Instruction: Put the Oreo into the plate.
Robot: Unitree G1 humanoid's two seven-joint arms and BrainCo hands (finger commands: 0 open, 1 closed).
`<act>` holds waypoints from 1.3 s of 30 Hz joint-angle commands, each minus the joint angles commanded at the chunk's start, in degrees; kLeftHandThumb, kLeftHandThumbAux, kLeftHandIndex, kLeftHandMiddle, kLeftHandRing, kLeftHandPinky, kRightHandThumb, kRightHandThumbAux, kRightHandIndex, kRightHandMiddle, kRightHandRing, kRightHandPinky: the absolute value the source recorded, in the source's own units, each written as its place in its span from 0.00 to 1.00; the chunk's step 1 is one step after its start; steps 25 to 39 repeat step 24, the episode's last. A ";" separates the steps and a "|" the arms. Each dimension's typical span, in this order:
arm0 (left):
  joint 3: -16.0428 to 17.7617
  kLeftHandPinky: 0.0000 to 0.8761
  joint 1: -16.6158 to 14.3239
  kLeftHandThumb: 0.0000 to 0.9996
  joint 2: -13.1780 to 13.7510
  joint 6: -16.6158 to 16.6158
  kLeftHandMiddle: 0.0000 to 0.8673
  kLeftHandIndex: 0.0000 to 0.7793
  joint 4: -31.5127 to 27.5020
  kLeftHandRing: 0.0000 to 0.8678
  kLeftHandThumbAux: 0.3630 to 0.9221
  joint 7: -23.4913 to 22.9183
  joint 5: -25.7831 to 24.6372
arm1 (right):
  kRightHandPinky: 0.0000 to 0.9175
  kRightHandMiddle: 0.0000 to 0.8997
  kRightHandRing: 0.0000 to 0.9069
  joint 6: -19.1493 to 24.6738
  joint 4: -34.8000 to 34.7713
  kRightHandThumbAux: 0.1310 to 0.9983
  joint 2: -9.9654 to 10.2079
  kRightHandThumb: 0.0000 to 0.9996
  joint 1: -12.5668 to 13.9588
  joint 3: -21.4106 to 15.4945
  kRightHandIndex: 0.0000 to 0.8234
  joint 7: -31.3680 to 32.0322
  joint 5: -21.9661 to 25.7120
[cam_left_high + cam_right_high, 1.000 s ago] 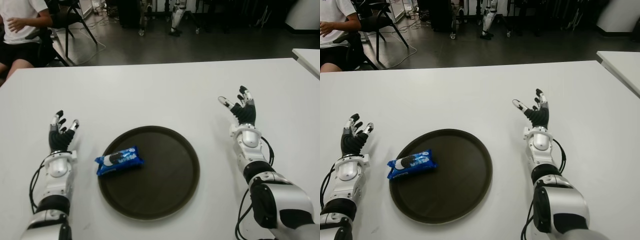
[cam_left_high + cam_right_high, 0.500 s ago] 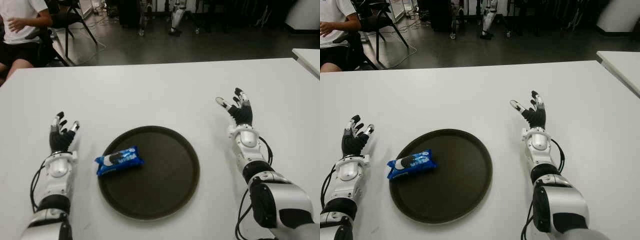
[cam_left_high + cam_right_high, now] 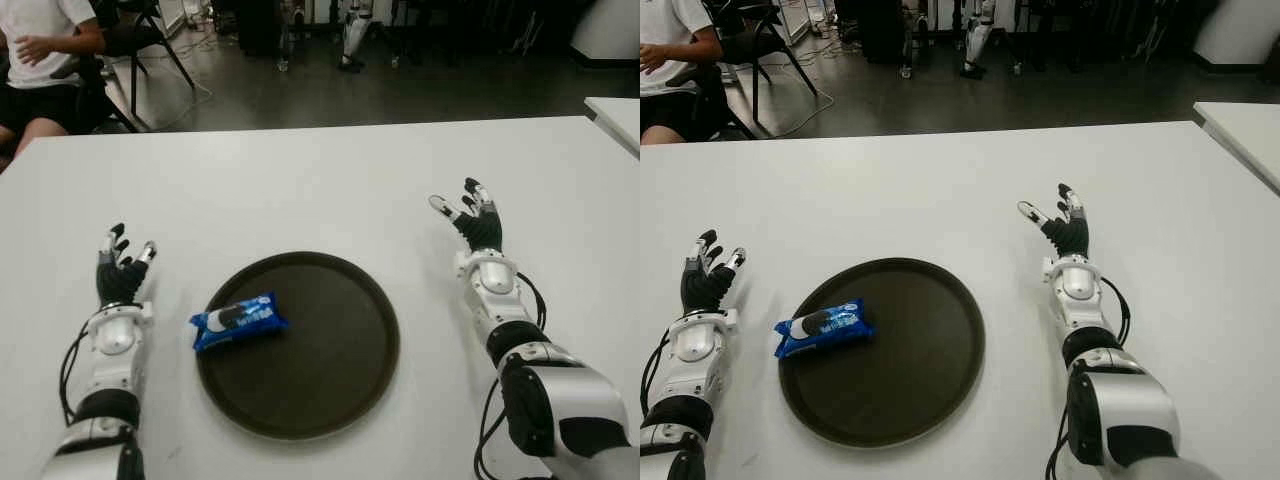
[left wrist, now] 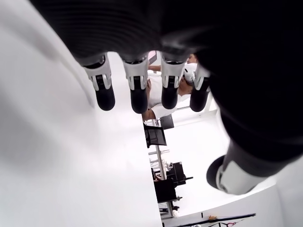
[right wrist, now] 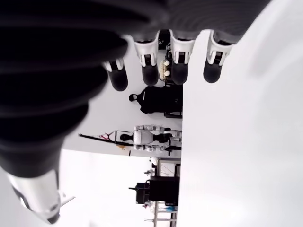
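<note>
A blue Oreo packet point(image 3: 238, 319) lies across the left rim of the round dark plate point(image 3: 330, 370), partly on the plate and partly over the white table point(image 3: 300, 190). To the left of the plate is my left hand point(image 3: 121, 268), fingers spread, holding nothing. My right hand point(image 3: 470, 212) shows to the right of the plate, also open with its fingers point(image 5: 147, 59) extended and nothing in it. Both wrist views show straight fingers point(image 4: 137, 87) over bare table.
A person in a white shirt point(image 3: 40, 50) sits at the far left beyond the table. Chairs and equipment stand on the dark floor behind. Another white table edge point(image 3: 615, 115) shows at the far right.
My right hand has lowered slightly and shifted a little to the left. The left hand, the Oreo packet and the plate stay where they were.
</note>
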 joint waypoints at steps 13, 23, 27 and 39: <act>-0.11 0.05 -0.20 0.28 -0.33 -0.04 0.10 0.07 0.09 0.08 0.60 0.65 0.10 | 0.00 0.00 0.00 -0.25 -0.05 0.67 -0.15 0.00 0.03 -0.43 0.00 0.20 0.27; -0.29 0.03 0.21 0.13 -0.66 -0.83 0.09 0.07 -1.56 0.06 0.69 1.40 0.44 | 0.00 0.00 0.00 -0.43 -0.02 0.69 -0.13 0.00 -0.13 -0.93 0.00 1.54 0.66; -0.30 0.02 0.28 0.09 -0.67 -0.92 0.08 0.06 -1.65 0.04 0.69 1.37 0.43 | 0.00 0.00 0.00 -0.47 -0.02 0.69 -0.11 0.00 -0.13 -0.94 0.00 1.55 0.62; -0.30 0.02 0.28 0.09 -0.67 -0.92 0.08 0.06 -1.65 0.04 0.69 1.37 0.43 | 0.00 0.00 0.00 -0.47 -0.02 0.69 -0.11 0.00 -0.13 -0.94 0.00 1.55 0.62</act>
